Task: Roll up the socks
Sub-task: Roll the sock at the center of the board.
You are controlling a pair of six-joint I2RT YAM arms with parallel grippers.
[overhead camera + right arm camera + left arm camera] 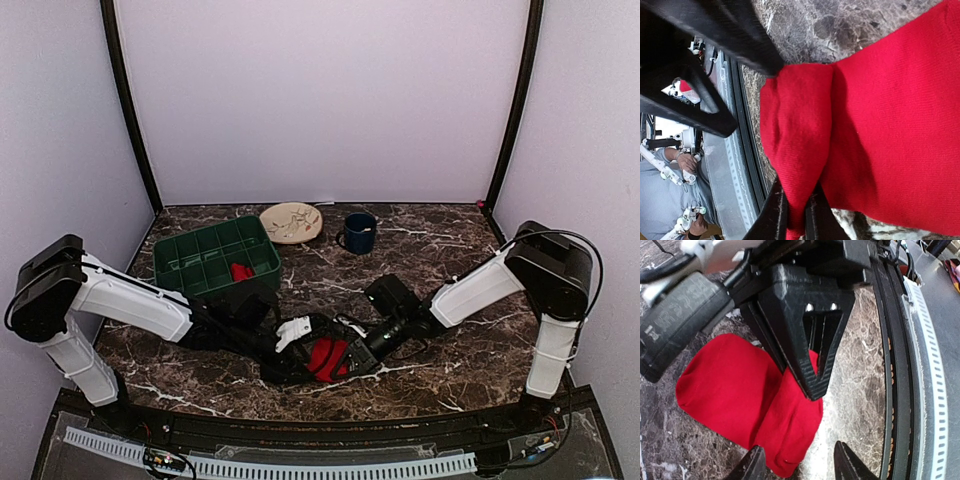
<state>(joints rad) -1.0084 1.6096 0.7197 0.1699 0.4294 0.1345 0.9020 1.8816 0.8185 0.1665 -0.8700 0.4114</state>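
Right wrist view has my right gripper [797, 192] clamped on a thick fold of the red sock [880, 125], with fabric bunched between its two fingers. The sock lies on the marble table [450, 250] near the front edge, between both arms. My left gripper [799, 452] stands with its jaws apart. The sock's rounded end lies partly between them, and nothing is pinched there as far as I can tell. The second sock [241, 271] sits as a small red lump in the green bin [200, 262], well apart. This knit is light, soft and floppy. I judge it will sag and unroll once released, and drag on the stone rather than slide. The best hold is across the doubled fold, both layers together, not a single loose edge.
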